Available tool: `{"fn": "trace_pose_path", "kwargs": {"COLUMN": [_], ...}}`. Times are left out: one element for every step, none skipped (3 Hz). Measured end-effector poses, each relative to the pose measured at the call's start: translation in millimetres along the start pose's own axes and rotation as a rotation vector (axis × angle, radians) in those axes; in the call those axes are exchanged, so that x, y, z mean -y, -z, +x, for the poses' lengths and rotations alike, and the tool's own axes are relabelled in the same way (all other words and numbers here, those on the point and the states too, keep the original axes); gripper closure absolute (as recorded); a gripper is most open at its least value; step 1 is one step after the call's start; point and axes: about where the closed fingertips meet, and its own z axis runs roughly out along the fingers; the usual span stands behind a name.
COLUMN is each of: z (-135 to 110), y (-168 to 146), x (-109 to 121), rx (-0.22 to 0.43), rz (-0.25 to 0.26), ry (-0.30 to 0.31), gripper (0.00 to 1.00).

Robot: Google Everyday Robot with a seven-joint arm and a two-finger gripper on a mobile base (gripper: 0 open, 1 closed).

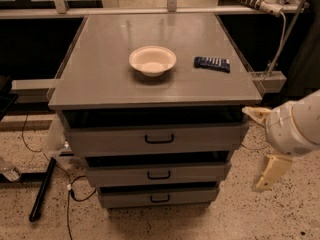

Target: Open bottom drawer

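The bottom drawer [125, 198] is the lowest and narrowest grey front of the three-drawer cabinet, with a small black loop handle [160, 198]. It sits pushed in, with a dark gap above it. My gripper [263, 144] hangs at the right of the cabinet, level with the top and middle drawers, and well above and to the right of the bottom drawer. Its two cream fingers [271, 171] are spread apart and hold nothing.
A white bowl [152, 60] and a dark flat snack bar lie on the grey cabinet top [100, 79]. The middle drawer [115, 175] and top drawer [110, 140] sit above. Black cables and a black bar [42, 189] lie on the speckled floor at left.
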Motion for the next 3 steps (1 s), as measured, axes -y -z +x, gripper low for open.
{"fn": "trace_pose_path", "kwargs": {"z": [32,32,45], "y": [-64,-64,-87], "x": [-1,-1,1], "rx": [0.038,0.038,0.009], "rz": [0.005,0.005,0.006], "ry": [-0.002,-0.002,-0.011], "gripper": [0.0,0.0,0.0]}}
